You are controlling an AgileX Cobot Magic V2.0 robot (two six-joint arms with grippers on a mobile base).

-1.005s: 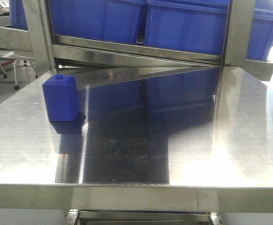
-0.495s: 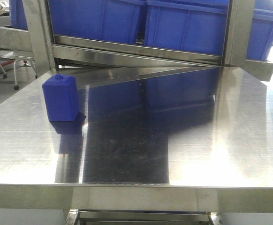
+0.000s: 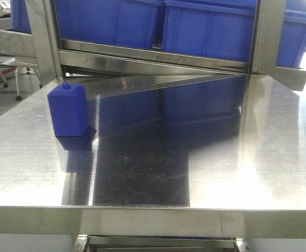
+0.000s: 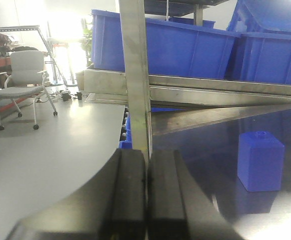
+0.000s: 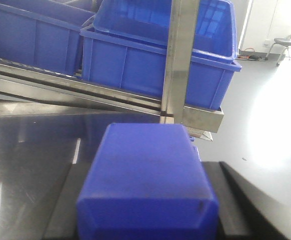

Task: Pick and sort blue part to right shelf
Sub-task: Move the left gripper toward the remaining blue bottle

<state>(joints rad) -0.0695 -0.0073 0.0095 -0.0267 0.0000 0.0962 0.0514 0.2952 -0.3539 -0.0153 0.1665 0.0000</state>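
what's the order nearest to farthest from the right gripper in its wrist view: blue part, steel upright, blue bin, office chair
1. blue part: clamped in the right gripper.
2. steel upright: straight ahead, in front of the bin.
3. blue bin: just behind the upright.
4. office chair: far right, across the floor.

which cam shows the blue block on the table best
Exterior front-facing: the blue block stands whole, knob up, on the steel table. Left wrist shows it at the frame's right. Right wrist misses it, showing only the blue part between its fingers.
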